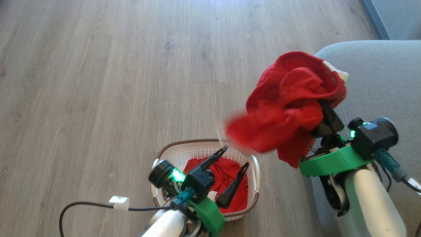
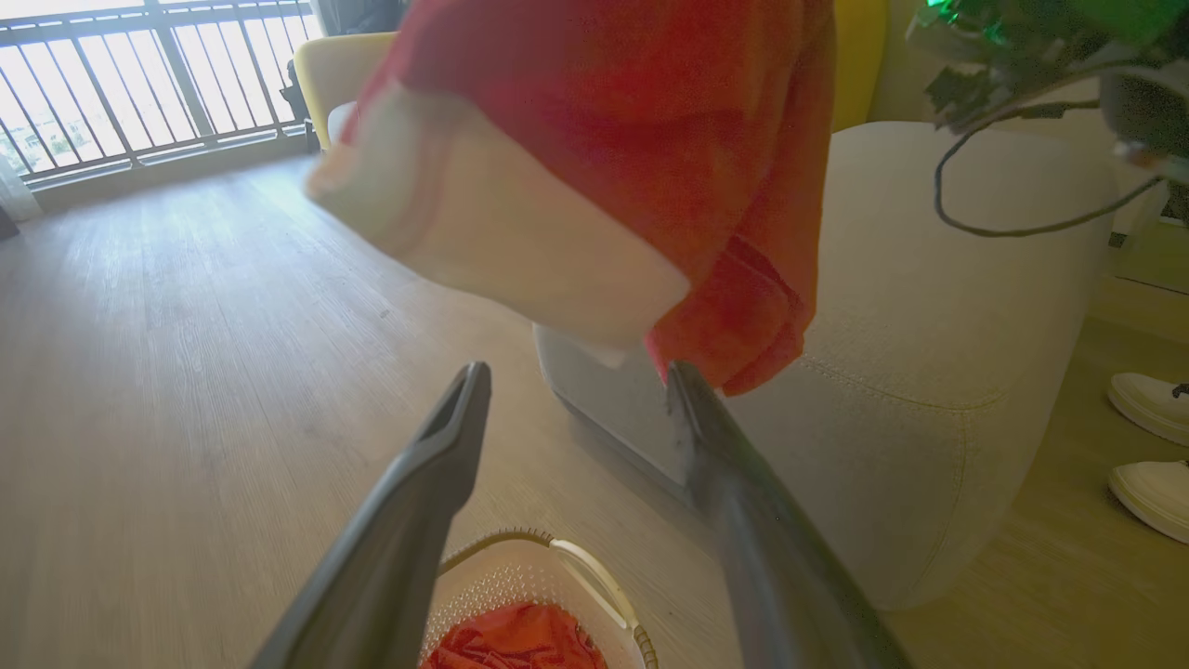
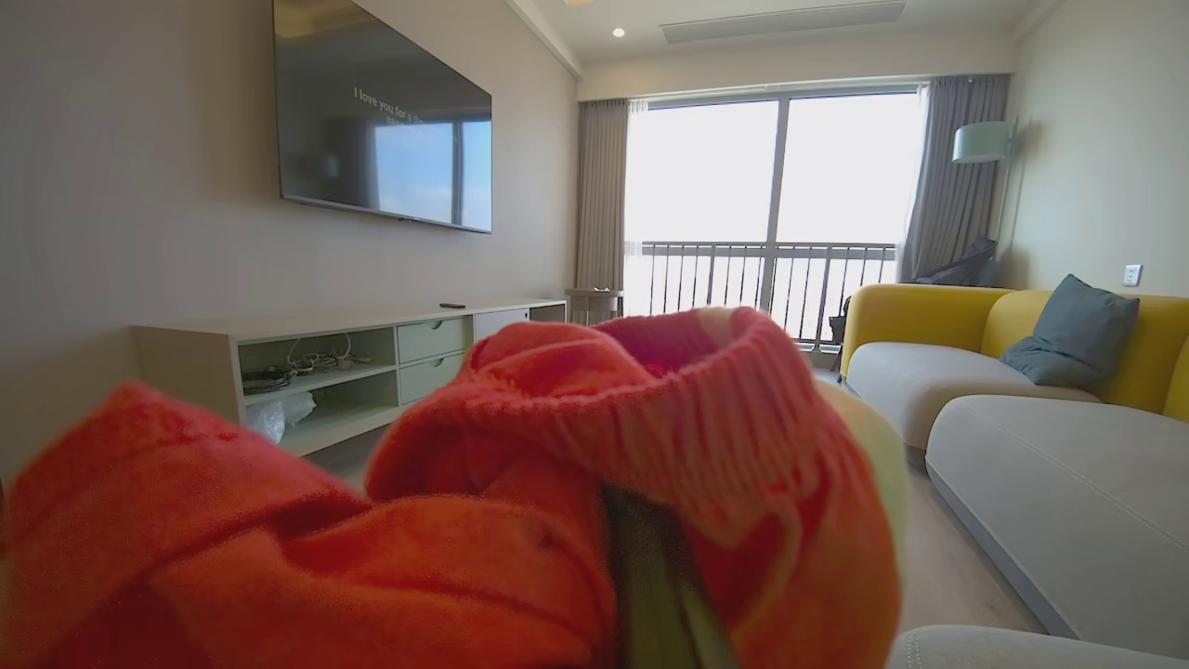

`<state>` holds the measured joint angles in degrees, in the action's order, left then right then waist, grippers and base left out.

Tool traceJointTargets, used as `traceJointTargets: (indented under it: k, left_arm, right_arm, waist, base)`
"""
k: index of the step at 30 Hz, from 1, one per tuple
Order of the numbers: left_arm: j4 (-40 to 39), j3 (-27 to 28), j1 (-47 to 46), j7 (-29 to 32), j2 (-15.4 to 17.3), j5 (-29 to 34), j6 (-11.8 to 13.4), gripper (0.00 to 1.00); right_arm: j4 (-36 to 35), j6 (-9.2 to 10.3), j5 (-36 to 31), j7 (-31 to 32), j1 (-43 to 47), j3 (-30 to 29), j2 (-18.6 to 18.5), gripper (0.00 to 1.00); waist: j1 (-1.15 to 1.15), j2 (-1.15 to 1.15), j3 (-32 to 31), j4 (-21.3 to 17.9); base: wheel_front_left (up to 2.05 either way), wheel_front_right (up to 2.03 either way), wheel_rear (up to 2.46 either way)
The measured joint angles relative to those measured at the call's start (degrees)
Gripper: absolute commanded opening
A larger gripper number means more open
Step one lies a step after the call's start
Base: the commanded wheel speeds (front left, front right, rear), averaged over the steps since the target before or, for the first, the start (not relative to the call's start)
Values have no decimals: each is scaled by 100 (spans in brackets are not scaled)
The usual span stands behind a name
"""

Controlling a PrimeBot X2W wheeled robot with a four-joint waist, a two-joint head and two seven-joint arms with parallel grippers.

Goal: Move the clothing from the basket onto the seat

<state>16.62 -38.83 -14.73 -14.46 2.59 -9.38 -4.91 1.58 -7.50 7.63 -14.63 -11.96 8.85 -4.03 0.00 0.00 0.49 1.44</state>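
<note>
- Left gripper (image 1: pixel 235 156) jaws are wide apart with nothing between them, hovering right over the basket (image 1: pixel 184 146).
- Right gripper (image 1: pixel 326 113) is clamped on a bunched-up red garment (image 1: pixel 289 105), with its fingers mostly buried in the cloth.
- That garment hangs in the air above the wood floor (image 1: pixel 98 82), between the basket and the grey seat (image 1: pixel 378 75). Its top overlaps the seat's rounded corner in the head view, and its lower left edge is blurry. A white trim band (image 2: pixel 502 232) shows big in the left wrist view.
- The seat is just beside the basket, on the robot's right.
- A black cable with a white tag (image 1: pixel 119 202) trails over the floor by the left arm. A pair of white shoes (image 2: pixel 1147 437) sits on the floor past the seat.
- The basket stands on the floor with more red clothes (image 1: pixel 230 179) crumpled inside.
- Only writing I can make out: the wall TV (image 3: pixel 381 121) shows a line starting "I love you for a", and the rest is too small to read.
</note>
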Motion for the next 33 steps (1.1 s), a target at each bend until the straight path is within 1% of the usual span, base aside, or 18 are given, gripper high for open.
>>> traceJointTargets:
  k: [4, 12, 16, 25, 31, 33]
  left_arm:
    - [185, 113, 94, 0, 7, 125, -8, 100]
    - [383, 293, 196, 0, 8, 190, -147, 100]
    - [398, 287, 296, 0, 9, 398, -200, 100]
    - [417, 422, 454, 1, 10, 382, -249, 100]
    - [413, 555, 454, 1, 14, 381, -250, 100]
    - [412, 561, 450, 1, 14, 380, -250, 100]
  right_arm:
    - [-62, 0, 53, 0, 92, -120, 1, 0]
    - [-114, 0, 110, 0, 127, -300, 7, 0]
    - [-125, 0, 151, 0, 127, -336, 13, 0]
    - [-143, 0, 151, 0, 209, -378, 16, 0]
    - [-171, 0, 142, 0, 207, -403, 13, 0]
    - [-205, 0, 142, 0, 204, -514, 7, 0]
  waist:
    - [0, 0, 20, -22]
    - [0, 0, 40, -120]
    - [0, 0, 50, -190]
    - [0, 0, 81, -307]
    - [0, 0, 143, -503]
    - [0, 0, 195, -641]
  base:
    - [0, 0, 0]
    - [0, 0, 0]
    - [0, 0, 0]
    - [0, 0, 0]
    - [0, 0, 0]
    - [0, 0, 0]
